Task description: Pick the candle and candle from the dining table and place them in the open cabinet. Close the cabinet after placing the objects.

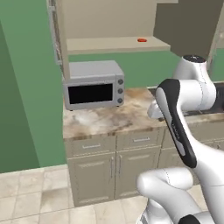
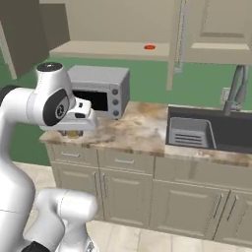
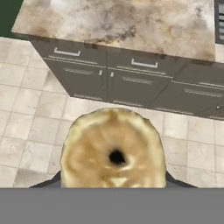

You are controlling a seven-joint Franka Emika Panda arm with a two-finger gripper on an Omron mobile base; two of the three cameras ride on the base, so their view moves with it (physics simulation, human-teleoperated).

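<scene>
Green walls back a marbled surface (image 1: 109, 118) carrying a grey microwave (image 1: 93, 85), with the open cabinet (image 1: 113, 43) above, a red disc (image 1: 141, 40) on its shelf. Near the surface's front edge, the hand (image 2: 74, 129) is closed on the golden-brown candle (image 3: 113, 151), which hangs over the tiled floor (image 3: 26, 113). Lifting toward the shelf, the arm could clip the microwave or the shelf lip, and the round candle could slip out.

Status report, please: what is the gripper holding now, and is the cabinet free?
Gripper shut on golden-brown candle, above the floor before the counter. Cabinet open; red disc on its shelf. Microwave stands below.
</scene>
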